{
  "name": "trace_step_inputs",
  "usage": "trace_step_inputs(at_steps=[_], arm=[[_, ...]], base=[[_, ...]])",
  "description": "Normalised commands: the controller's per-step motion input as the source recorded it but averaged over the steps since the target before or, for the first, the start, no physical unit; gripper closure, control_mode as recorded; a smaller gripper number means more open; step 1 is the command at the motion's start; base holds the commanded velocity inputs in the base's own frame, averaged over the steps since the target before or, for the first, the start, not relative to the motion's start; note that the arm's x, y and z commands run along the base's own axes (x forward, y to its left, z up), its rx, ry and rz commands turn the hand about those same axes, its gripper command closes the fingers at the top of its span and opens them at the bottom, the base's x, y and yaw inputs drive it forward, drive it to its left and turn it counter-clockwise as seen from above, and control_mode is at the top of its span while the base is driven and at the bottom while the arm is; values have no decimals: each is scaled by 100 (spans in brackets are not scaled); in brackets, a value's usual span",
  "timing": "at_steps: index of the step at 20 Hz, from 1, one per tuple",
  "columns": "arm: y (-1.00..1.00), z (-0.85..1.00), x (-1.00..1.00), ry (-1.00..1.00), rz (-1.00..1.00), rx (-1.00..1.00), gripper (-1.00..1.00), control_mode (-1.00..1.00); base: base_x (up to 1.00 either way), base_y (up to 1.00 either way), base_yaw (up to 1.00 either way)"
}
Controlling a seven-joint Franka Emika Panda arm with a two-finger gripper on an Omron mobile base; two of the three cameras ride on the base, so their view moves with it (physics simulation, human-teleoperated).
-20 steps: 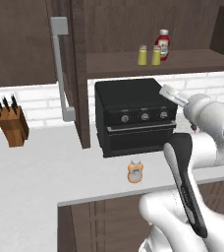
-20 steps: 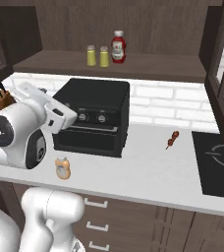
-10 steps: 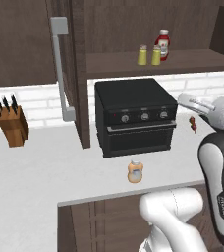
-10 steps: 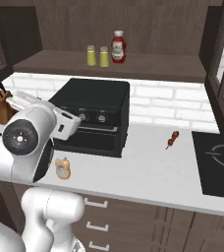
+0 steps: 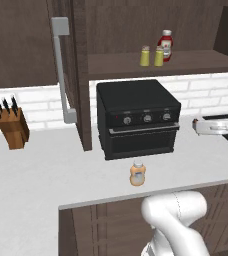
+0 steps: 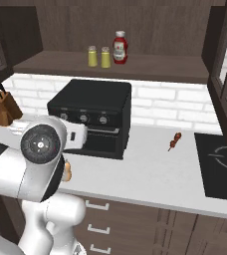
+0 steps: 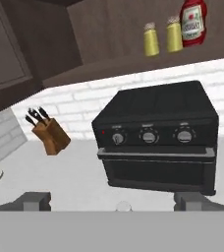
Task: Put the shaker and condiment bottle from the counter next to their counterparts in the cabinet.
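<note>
The peach-orange condiment bottle [image 5: 137, 173] stands on the white counter [image 5: 46, 170] in front of the black oven; its white cap [image 7: 124, 206] peeks up between my finger tips. My gripper [image 7: 114, 201] is open and holds nothing, a little above and in front of the bottle. My hand [image 5: 212, 125] hovers in front of the oven. Two alike yellow-olive shakers [image 5: 145, 56] [image 5: 159, 56] stand side by side on the cabinet shelf [image 5: 196, 61], next to the red bottle [image 5: 166, 45]. In the right base view my arm hides most of the condiment bottle [image 6: 67, 171].
The black oven [image 5: 136, 117] sits under the shelf. The open cabinet door with its grey bar handle [image 5: 61, 70] juts out left of it. A knife block [image 5: 13, 127] stands far left. A small skewer [image 6: 174, 141] and a dark cooktop [image 6: 220, 164] lie to the right.
My hand has come down toward the condiment bottle in front of the oven. The forearm swung out to the right. Bottles and shakers stayed put.
</note>
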Motion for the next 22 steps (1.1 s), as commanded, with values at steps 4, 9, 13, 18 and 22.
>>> trace_step_inputs(at_steps=[4, 9, 13, 18, 22], arm=[[-1, -77, 0, -25, 25, -19, -100, -100], [0, -95, 11, -32, 25, -17, -100, -100], [0, -98, 15, -28, 22, -20, -100, -100], [18, -50, 10, -18, 11, -25, -100, -100], [17, -57, 11, -21, 8, -22, -100, -100]], base=[[0, 0, 0], [0, 0, 0], [0, 0, 0], [0, 0, 0], [0, 0, 0]])
